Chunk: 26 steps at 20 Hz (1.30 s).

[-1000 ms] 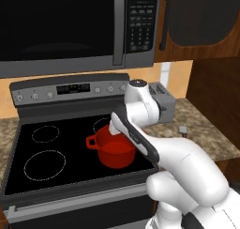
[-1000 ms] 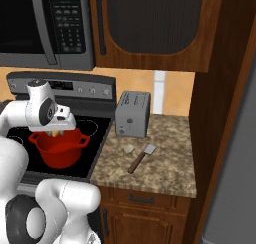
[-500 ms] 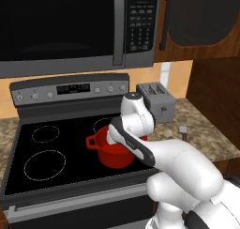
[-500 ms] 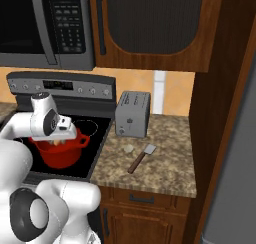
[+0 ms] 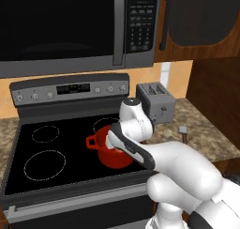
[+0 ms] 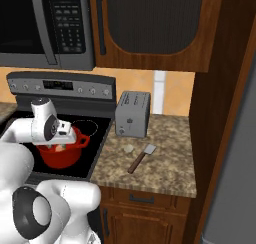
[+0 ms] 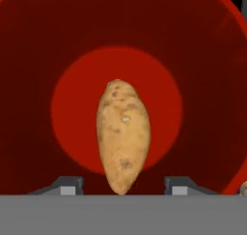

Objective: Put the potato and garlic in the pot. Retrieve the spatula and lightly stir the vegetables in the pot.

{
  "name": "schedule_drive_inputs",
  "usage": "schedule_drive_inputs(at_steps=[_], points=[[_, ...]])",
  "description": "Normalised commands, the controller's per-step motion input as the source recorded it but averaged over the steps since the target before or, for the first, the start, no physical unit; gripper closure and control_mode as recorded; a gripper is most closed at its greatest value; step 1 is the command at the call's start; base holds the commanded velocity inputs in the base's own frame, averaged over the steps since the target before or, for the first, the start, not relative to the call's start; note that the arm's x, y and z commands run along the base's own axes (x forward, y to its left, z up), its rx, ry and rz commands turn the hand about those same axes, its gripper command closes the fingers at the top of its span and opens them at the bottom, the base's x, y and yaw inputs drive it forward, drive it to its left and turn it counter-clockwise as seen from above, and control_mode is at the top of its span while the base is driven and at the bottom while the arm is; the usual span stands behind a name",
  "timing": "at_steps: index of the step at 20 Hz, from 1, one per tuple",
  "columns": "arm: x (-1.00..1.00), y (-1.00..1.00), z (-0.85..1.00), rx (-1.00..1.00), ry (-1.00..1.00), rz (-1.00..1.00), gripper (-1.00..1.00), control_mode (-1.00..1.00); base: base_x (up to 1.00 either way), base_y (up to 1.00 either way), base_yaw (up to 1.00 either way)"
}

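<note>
The red pot stands on the right front of the black stovetop. My gripper reaches down into its mouth. The tan potato lies over the pot's bottom, between my fingertips. There is a gap on each side of it, so the gripper is open. The whitish garlic rests on the granite counter in front of the toaster. Beside it to the right lies the spatula, its grey head pointing away from me.
A silver toaster stands at the back of the counter, right of the stove. A microwave hangs over the stovetop. A tall wooden panel bounds the counter on the right.
The arm has come down and the hand has sunk from above the pot into its mouth, carrying the potato down with it. The garlic and spatula have not moved.
</note>
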Motion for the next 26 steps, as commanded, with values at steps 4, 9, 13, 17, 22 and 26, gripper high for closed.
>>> schedule_drive_inputs(at_steps=[4,9,13,17,22,26], points=[[0.0,0.0,0.24,0.1,-0.04,0.0,-1.0,-1.0,0.0,0.0,0.0],[-0.09,-0.04,0.86,0.09,-0.07,-0.01,-1.0,-1.0,0.0,0.0,0.0],[-0.41,-0.66,0.9,0.01,0.0,-0.18,-1.0,-1.0,0.0,0.0,0.0],[-0.11,-1.0,0.2,0.07,0.01,-0.27,-1.0,-1.0,0.0,0.0,0.0],[0.11,-1.0,-0.02,0.08,0.0,-0.2,-1.0,-1.0,0.0,0.0,0.0],[0.3,-1.0,-0.22,-0.02,0.0,-0.19,-1.0,-1.0,0.0,0.0,0.0]])
